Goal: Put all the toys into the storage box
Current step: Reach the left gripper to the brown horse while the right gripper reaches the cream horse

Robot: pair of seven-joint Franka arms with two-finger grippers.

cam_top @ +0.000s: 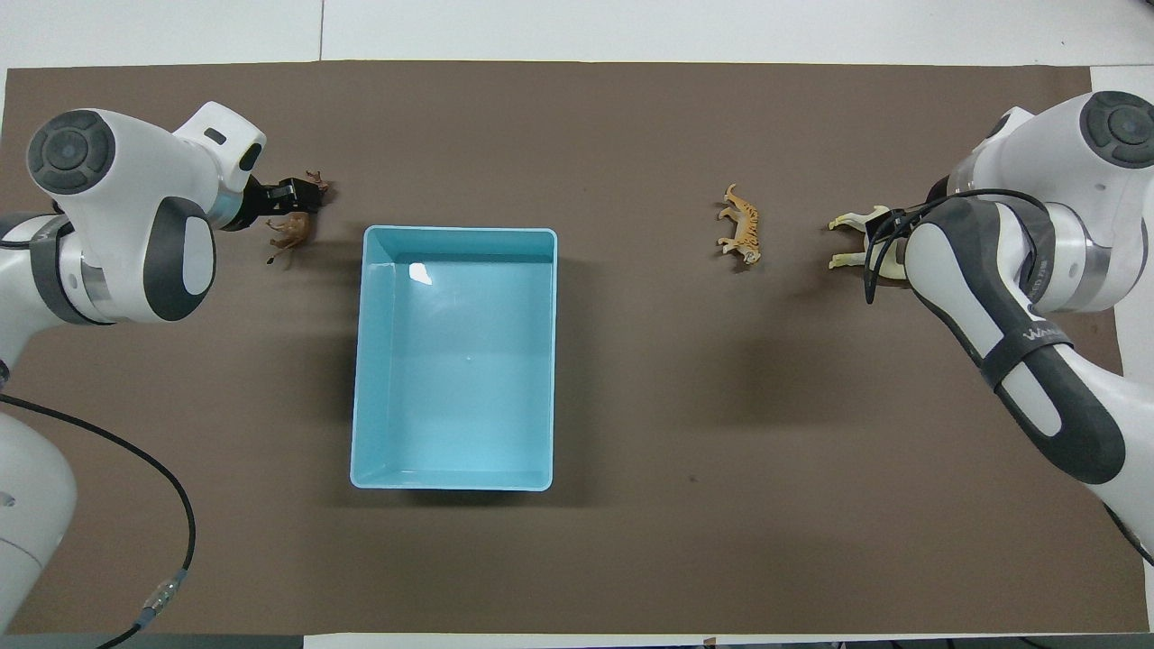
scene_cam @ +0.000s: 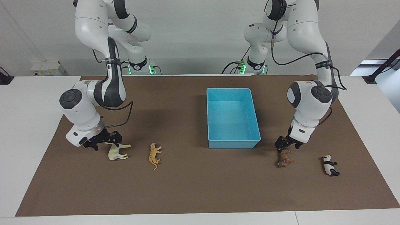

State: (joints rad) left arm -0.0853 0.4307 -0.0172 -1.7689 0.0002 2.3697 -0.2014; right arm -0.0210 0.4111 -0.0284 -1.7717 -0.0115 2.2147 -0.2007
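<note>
the storage box (scene_cam: 233, 121) sits on the brown mat (scene_cam: 187, 187), a little toward the left arm's end of the table, with nothing inside it. all four toys lie on their sides on the mat in a row farther from the robots than the box. the horse (scene_cam: 117, 151) and the tiger (scene_cam: 154, 155) are toward the right arm's end, the lion (scene_cam: 283, 157) and the panda (scene_cam: 329, 165) toward the left arm's end, the panda outermost and hidden by the arm from overhead.

the mat covers most of a white table (scene_cam: 28, 125), with a plain pale wall at the robots' end. a black cable (cam_top: 135, 505) trails over the mat near the left arm's base.

the left arm bends down steeply, and the left gripper (scene_cam: 285, 144) is low over the lion's middle, jaws spread, not gripping it. the right arm folds down the same way. the right gripper (scene_cam: 104, 142) is right at the horse's back, fingers apart, holding nothing; whether it touches the horse cannot be told.
</note>
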